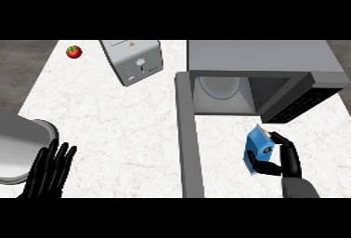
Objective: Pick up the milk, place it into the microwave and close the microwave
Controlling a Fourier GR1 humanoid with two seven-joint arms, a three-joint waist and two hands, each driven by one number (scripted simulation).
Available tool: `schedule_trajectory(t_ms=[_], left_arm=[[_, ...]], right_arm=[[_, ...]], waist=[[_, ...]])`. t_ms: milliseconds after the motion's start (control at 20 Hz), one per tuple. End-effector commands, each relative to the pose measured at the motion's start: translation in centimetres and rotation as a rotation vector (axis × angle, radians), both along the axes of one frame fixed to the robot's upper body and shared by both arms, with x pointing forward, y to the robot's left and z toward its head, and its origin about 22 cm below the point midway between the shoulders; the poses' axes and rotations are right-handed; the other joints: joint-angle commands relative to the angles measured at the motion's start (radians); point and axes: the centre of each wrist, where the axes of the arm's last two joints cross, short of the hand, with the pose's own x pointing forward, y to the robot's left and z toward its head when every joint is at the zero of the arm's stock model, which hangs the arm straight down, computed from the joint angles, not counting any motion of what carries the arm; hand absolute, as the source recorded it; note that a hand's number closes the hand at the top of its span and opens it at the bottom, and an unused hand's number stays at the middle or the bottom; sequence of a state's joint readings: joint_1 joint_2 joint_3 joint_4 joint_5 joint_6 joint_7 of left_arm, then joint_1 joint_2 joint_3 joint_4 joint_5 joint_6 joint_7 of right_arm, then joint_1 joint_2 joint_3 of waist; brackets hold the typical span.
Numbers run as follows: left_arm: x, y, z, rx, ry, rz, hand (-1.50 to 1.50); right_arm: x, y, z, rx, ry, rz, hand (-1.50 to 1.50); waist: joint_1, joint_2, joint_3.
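A blue milk carton (258,148) is held in front of the microwave's opening, tilted, with my right hand (284,158) curled round it from the right. The grey microwave (264,58) stands at the back right; its cavity with a round glass plate (223,87) is exposed. Its door (188,139) is swung fully open and reaches toward the lower edge, just left of the carton. My left hand (49,169) rests open at the lower left, fingers up.
A red tomato (74,51) lies at the counter's back left. A grey toaster-like appliance (133,60) stands left of the microwave. A grey round vessel (21,148) sits at the left edge beside my left hand.
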State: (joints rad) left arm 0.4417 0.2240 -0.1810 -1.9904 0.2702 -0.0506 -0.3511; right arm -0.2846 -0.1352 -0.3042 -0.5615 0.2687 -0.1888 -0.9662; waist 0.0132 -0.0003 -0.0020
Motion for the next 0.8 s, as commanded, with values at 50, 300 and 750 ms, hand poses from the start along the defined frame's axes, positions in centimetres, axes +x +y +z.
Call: schedule_trajectory(t_ms=[50,300,750], left_arm=[[-1.7,-1.1,-0.1,-0.017,-0.006,0.005,-1.5],[-1.0,0.5,-1.5,-0.005,0.001,0.011,-1.5],[-1.5,2.4,0.6,-0.012,0.021,0.011,-1.5]], right_arm=[[2.2,1.7,0.1,0.095,-0.078,-0.013,1.5],[2.4,3.4,0.1,0.187,-0.105,0.076,1.5],[3.3,9.1,1.7,0.24,-0.187,0.102,1.5]], waist=[[0.01,0.004,0.004],[-0.003,0.001,0.003],[-0.005,-0.001,0.002]])
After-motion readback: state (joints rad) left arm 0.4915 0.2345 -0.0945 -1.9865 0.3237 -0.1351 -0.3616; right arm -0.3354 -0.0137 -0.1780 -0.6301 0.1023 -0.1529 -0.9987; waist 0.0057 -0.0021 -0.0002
